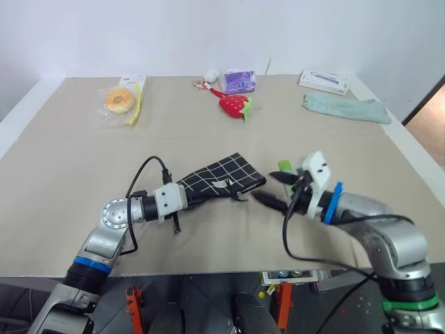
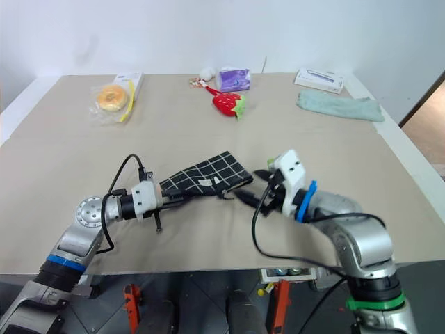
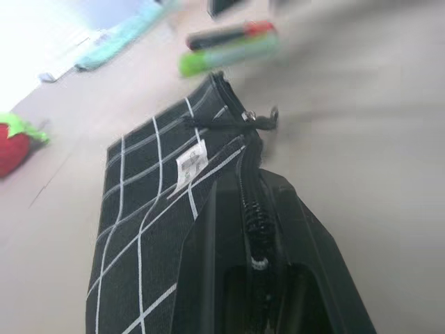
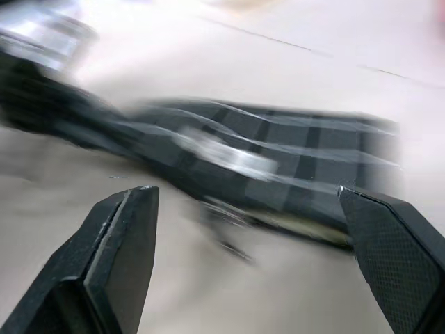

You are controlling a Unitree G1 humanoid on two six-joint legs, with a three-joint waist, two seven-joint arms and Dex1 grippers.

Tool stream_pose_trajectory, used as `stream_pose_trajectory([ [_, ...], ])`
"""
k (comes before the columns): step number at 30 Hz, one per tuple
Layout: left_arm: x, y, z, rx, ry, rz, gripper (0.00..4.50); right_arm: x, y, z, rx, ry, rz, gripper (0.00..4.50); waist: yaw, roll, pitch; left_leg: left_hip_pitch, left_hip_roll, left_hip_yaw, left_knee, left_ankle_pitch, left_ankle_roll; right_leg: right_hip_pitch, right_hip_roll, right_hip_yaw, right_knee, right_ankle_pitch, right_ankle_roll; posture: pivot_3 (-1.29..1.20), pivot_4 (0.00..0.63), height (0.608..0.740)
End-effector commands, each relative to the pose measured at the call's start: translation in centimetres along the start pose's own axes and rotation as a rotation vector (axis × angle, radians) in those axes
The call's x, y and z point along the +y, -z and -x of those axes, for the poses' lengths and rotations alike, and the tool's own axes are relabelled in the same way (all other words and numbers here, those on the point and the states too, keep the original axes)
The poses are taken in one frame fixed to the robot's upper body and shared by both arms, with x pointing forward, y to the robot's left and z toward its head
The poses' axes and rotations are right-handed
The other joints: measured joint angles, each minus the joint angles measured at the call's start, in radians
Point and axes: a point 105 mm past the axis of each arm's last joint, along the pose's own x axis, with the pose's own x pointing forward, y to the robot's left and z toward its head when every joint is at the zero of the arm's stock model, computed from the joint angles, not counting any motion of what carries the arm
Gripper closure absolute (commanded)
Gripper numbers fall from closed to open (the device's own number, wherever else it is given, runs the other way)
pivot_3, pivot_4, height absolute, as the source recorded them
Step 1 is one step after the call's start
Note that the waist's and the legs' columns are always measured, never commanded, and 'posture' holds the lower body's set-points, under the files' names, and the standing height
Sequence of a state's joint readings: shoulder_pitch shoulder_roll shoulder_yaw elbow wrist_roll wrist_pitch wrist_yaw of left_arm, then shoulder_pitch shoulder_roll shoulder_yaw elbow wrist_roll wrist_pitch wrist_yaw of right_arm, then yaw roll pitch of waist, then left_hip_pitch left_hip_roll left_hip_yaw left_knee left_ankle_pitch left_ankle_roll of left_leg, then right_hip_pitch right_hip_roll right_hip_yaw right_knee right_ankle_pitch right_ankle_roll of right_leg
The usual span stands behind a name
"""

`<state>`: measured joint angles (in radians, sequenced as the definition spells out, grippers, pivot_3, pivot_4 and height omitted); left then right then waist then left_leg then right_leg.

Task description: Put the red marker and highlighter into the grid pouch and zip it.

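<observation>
2 pens, the red marker (image 3: 229, 35) and highlighter (image 3: 226, 56), lie outside the grid pouch (image 1: 222, 177). Left gripper (image 1: 186, 196) clamps the pouch; right gripper (image 1: 272, 189), fingers spread, must next pick one.

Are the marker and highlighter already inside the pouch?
No. In the left wrist view the red marker and the highlighter lie on the table beyond the open end of the grid pouch.
</observation>
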<state>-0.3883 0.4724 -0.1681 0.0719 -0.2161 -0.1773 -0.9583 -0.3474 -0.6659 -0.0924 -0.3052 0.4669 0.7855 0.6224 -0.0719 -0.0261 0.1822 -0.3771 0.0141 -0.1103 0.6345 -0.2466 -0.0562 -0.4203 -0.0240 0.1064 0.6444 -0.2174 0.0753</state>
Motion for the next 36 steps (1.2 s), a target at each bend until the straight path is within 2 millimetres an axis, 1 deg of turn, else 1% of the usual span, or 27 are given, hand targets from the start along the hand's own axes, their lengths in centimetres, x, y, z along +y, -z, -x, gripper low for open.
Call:
stream_pose_trajectory([
  [1,1.8,-3.0,0.2,-0.098,-0.053,0.018,4.50,-2.6,-0.2,0.9,0.038,0.138,0.031,0.07,0.000,0.000,0.000,0.000,0.000,0.000,0.000,0.000,0.000,0.000,0.000,0.000,0.000,0.000,0.000,0.00,0.150,0.740],
  [3,1.9,-3.4,0.2,-0.106,-0.053,0.032,4.50,-3.5,0.2,1.0,0.065,0.192,0.018,0.07,-0.002,0.000,0.000,0.000,0.001,0.000,-0.001,0.000,0.001,0.000,0.001,-0.001,0.000,-0.001,0.000,0.00,0.150,0.740],
  [9,2.1,-4.0,0.0,-0.118,-0.054,0.049,4.50,-2.6,0.5,0.1,0.090,0.166,0.004,0.07,-0.003,0.000,0.000,0.001,0.001,0.000,-0.001,-0.001,0.001,0.000,0.001,0.001,0.000,-0.001,0.000,0.00,0.150,0.740],
  [14,2.1,-4.1,0.0,-0.120,-0.060,0.056,4.50,-2.5,0.2,-0.6,0.100,0.196,0.019,0.07,-0.002,0.000,0.000,0.000,0.000,0.000,0.000,0.000,0.001,0.000,0.001,0.001,0.000,0.000,0.000,0.00,0.150,0.740],
  [16,2.1,-4.2,0.0,-0.120,-0.062,0.057,4.50,-2.8,0.6,-0.9,0.131,0.231,0.011,0.07,-0.002,0.000,0.000,0.000,0.000,0.000,0.000,0.000,0.001,0.000,0.001,0.001,0.000,0.000,0.000,0.00,0.150,0.740],
  [20,2.2,-4.2,0.0,-0.122,-0.067,0.057,4.50,-3.1,2.2,-1.6,0.219,0.289,-0.066,0.07,-0.002,0.000,0.000,0.000,0.000,0.000,0.000,0.000,0.001,0.000,0.001,0.001,0.000,-0.001,0.000,0.00,0.150,0.740],
  [21,2.2,-4.2,0.0,-0.122,-0.068,0.057,4.50,-3.2,2.4,-1.6,0.231,0.303,-0.083,0.58,-0.002,0.000,0.000,0.000,0.000,0.000,0.000,0.000,0.001,0.000,0.001,0.001,0.000,-0.001,0.000,0.00,0.150,0.740],
  [22,2.2,-4.2,0.0,-0.123,-0.069,0.056,4.50,-3.4,2.6,-1.6,0.240,0.313,-0.096,0.90,-0.002,0.000,0.000,0.000,0.000,0.000,0.000,0.000,0.001,0.000,0.001,0.001,0.000,-0.001,-0.001,0.00,0.150,0.740],
  [23,2.2,-4.2,0.0,-0.123,-0.070,0.056,4.50,-3.5,2.7,-1.7,0.250,0.321,-0.105,1.54,-0.002,0.000,0.000,0.000,0.000,0.000,0.000,0.000,0.001,0.000,0.001,0.001,0.000,0.000,-0.001,0.00,0.150,0.740],
  [24,2.2,-4.2,0.0,-0.124,-0.071,0.056,4.50,-3.6,2.9,-1.6,0.261,0.329,-0.111,1.87,-0.001,0.000,0.000,0.000,0.000,0.000,0.000,0.000,0.001,0.000,0.001,0.001,0.000,0.000,-0.001,0.00,0.150,0.740],
  [26,2.2,-4.2,-0.1,-0.125,-0.073,0.056,4.50,-3.7,3.1,-1.6,0.278,0.335,-0.118,2.92,-0.002,0.000,0.000,0.000,0.000,0.000,0.000,0.000,0.001,0.000,0.001,0.001,0.000,0.000,-0.001,0.00,0.150,0.740],
  [27,2.2,-4.2,-0.1,-0.125,-0.074,0.055,4.50,-3.7,3.1,-1.5,0.284,0.338,-0.115,3.34,-0.001,0.000,0.000,0.000,0.000,0.000,0.000,0.000,0.001,0.000,0.001,0.001,0.000,0.000,-0.001,0.00,0.150,0.740],
  [28,2.3,-4.2,-0.1,-0.126,-0.074,0.055,4.50,-3.8,3.1,-1.5,0.285,0.340,-0.112,3.47,-0.001,0.000,0.000,0.000,0.000,0.000,0.000,0.000,0.001,0.000,0.001,0.001,0.000,0.000,-0.001,0.00,0.150,0.740],
  [30,2.3,-4.2,-0.2,-0.126,-0.077,0.054,4.50,-3.9,2.7,-1.5,0.268,0.338,-0.108,3.47,-0.001,0.000,0.000,0.000,0.000,0.000,0.000,0.000,0.001,0.000,0.001,0.001,0.000,0.000,-0.001,0.00,0.150,0.740],
  [32,2.2,-4.2,-0.2,-0.125,-0.077,0.052,4.50,-4.1,1.5,-1.4,0.203,0.332,-0.066,3.47,-0.001,0.000,0.000,0.000,0.000,0.000,0.000,0.000,0.001,0.000,0.001,0.001,0.000,0.000,0.000,0.00,0.150,0.740],
  [34,2.2,-4.2,-0.2,-0.122,-0.075,0.050,4.50,-3.9,0.2,-1.3,0.125,0.297,-0.046,3.47,-0.002,0.000,0.000,0.000,0.000,0.000,0.000,0.000,0.001,0.000,0.001,0.001,0.000,0.000,0.000,0.00,0.150,0.740],
  [35,2.2,-4.1,-0.3,-0.121,-0.075,0.049,4.50,-3.8,-0.2,-1.2,0.105,0.284,-0.044,3.47,-0.002,0.000,0.000,0.000,0.000,0.000,0.000,0.000,0.001,0.000,0.001,0.001,0.000,-0.001,0.000,0.00,0.150,0.740],
  [36,2.2,-4.1,-0.3,-0.120,-0.074,0.049,4.50,-4.0,-0.6,-0.8,0.091,0.278,0.010,3.47,-0.002,0.000,0.000,0.000,0.000,0.000,0.000,0.000,0.001,0.000,0.001,0.001,0.000,-0.001,0.000,0.00,0.150,0.740],
])
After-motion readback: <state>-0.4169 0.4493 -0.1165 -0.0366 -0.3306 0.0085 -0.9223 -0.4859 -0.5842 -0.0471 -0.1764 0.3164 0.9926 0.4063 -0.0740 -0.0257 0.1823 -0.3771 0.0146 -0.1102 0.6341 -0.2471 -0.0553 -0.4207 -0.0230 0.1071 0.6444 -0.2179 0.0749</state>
